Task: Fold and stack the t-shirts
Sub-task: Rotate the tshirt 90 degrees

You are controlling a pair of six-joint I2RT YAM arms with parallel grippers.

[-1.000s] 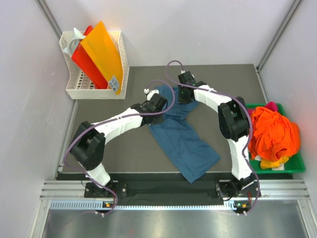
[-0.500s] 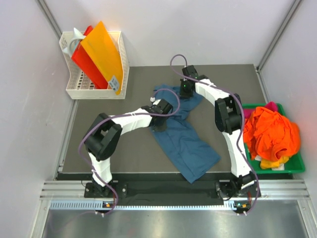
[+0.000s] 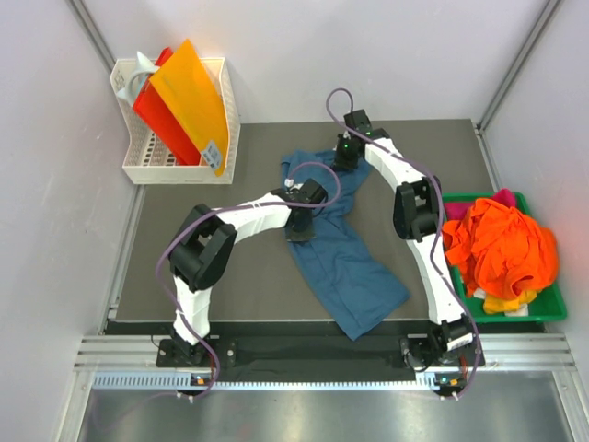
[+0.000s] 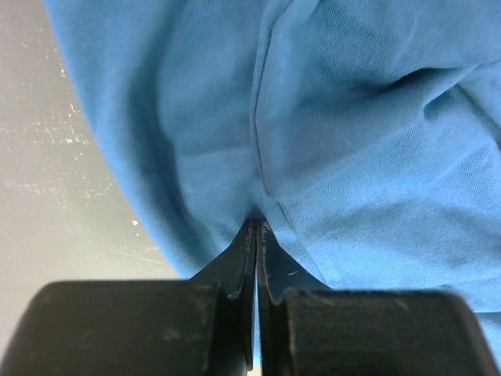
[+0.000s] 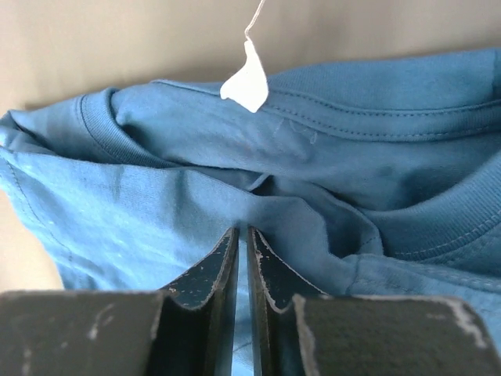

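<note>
A dark teal-blue t-shirt [image 3: 345, 262] lies slantwise across the middle of the dark table, its collar end toward the back. My left gripper [image 3: 304, 212] sits at the shirt's left edge. In the left wrist view it [image 4: 257, 223] is shut, with teal cloth [image 4: 352, 141] pinched at the tips. My right gripper [image 3: 342, 164] is over the collar end at the back. In the right wrist view its jaws [image 5: 241, 231] stand a narrow slit apart, pressed against bunched teal cloth [image 5: 156, 211] below the collar and a white tag [image 5: 246, 78].
A green tray [image 3: 552, 308] at the table's right edge holds a heap of shirts: orange [image 3: 506, 244], pink [image 3: 504, 196] and yellow [image 3: 497, 302]. A white basket [image 3: 138, 170] with orange and red sheets [image 3: 189, 92] stands at the back left.
Both grippers have moved with the shirt's upper part, the right one toward the back and the left one slightly toward the front. The right jaws have parted slightly.
</note>
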